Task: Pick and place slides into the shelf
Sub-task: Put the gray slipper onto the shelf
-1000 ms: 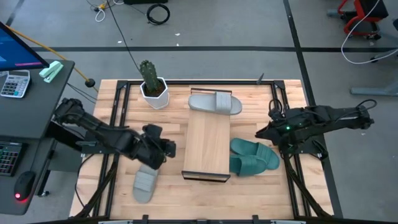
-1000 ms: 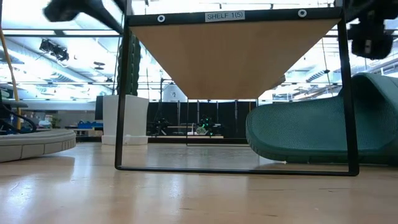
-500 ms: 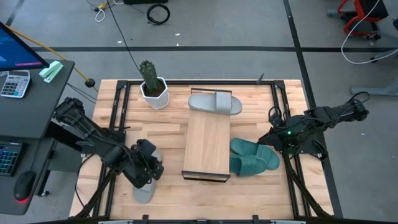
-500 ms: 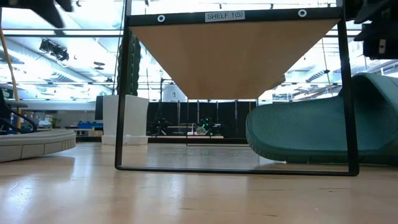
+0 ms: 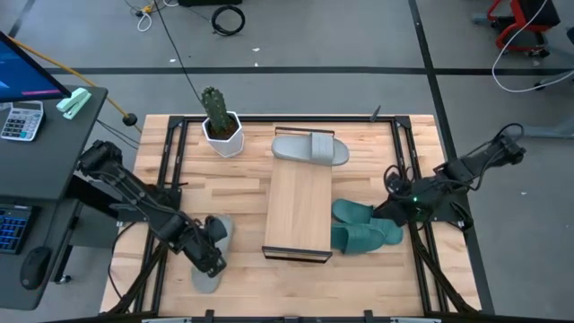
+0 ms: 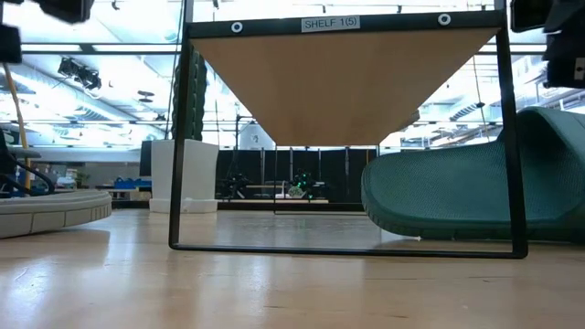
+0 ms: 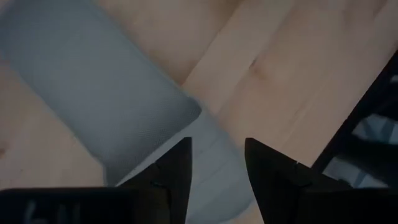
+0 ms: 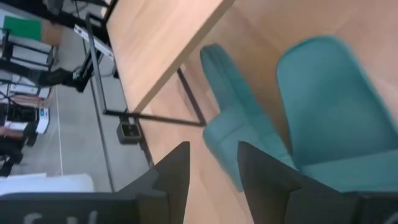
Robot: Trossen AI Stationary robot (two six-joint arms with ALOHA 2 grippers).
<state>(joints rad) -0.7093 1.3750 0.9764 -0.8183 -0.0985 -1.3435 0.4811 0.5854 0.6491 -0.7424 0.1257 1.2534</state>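
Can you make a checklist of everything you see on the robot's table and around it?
Surface: slatted wooden tabletop with dark metal rails.
Job's things: long light wood shelf board in the middle; one light grey foam slide on its far end; second grey slide on the tabletop, left; teal green pair on the tabletop, right.
Clutter: cactus in white pot.
Grippers: left gripper open above the second grey slide; right gripper open above the teal pair.
Cables: loose cords on the floor.
Surroundings: desk with calculator.
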